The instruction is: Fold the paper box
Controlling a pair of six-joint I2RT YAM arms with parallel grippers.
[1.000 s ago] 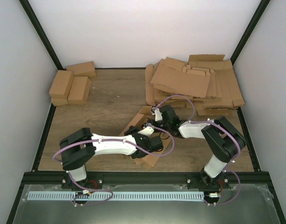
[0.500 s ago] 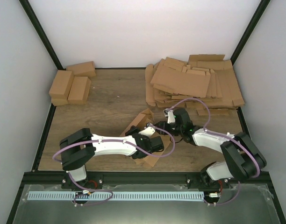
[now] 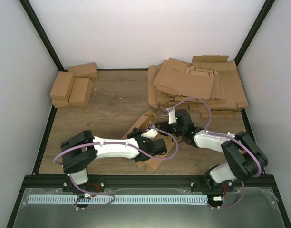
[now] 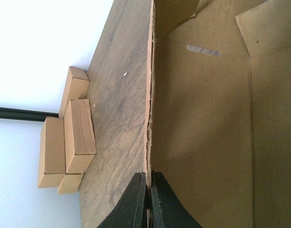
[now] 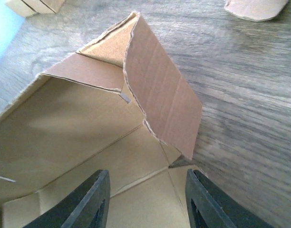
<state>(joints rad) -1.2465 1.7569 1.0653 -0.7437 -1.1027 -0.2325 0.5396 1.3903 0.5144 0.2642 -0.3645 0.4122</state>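
A brown cardboard box [image 3: 144, 124] lies partly opened in the middle of the table, its flaps up. My left gripper [image 3: 157, 147] is shut on the thin edge of one box wall [image 4: 149, 142]; the box inside [image 4: 207, 118] fills the right of the left wrist view. My right gripper [image 3: 170, 124] is open and empty, just right of the box. In the right wrist view its open fingers [image 5: 95, 194] point into the box's open end, beside a raised end flap [image 5: 164, 104].
A heap of flat cardboard blanks [image 3: 198, 85] lies at the back right. Four folded boxes [image 3: 72, 88] sit at the back left, also in the left wrist view [image 4: 69, 133]. Black frame posts and white walls bound the table.
My right gripper swung away to the right from the box, then came back a little to the left toward it. The left gripper and the box have stayed put.
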